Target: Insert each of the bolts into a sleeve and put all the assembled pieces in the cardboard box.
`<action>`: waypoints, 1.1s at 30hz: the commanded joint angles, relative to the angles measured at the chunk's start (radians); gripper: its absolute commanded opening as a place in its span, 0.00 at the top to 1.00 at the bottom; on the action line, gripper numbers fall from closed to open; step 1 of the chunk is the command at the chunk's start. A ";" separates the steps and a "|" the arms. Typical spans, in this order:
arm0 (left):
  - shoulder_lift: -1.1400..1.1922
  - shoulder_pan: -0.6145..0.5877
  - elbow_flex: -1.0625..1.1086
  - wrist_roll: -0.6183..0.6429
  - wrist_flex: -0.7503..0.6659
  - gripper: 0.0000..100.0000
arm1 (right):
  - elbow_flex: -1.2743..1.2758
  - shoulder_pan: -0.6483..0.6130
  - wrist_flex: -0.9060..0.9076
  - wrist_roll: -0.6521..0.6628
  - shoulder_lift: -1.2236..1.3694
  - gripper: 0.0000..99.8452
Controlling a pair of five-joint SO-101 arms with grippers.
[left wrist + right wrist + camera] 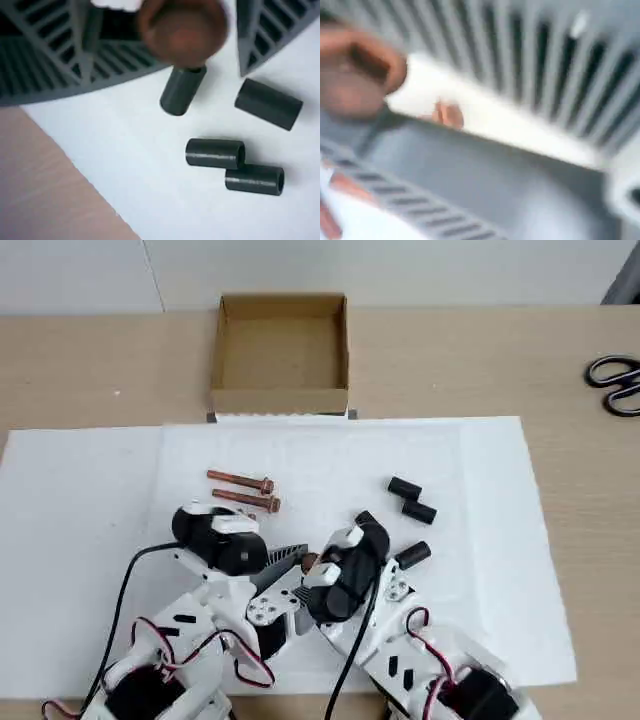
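Left gripper [205,45] seems open around a copper bolt [182,30] (black sleeves [215,152] lie nearby); the right gripper [335,555], I cannot tell.

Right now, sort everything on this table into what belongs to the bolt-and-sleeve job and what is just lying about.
Belongs to the job:
cardboard box
three bolts lying on the white sheet
fourth bolt, raised between the arms
four black sleeves

Just lying about:
scissors near the table's edge
the white sheet, an underlay only
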 commanded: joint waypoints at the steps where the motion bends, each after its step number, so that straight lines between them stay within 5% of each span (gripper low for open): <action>1: -0.008 0.002 -0.036 -0.006 0.000 0.80 | -0.002 -0.007 -0.050 0.006 -0.010 1.00; 12: -0.008 0.002 -0.136 -0.008 0.002 0.81 | 0.000 -0.007 -0.041 0.006 -0.010 1.00; 19: -0.009 -0.015 -0.151 -0.011 -0.002 0.99 | 0.000 -0.007 -0.041 0.006 -0.010 1.00; 33: -0.011 -0.582 0.008 -0.402 -0.109 0.99 | -0.008 0.268 -0.039 0.006 -0.010 1.00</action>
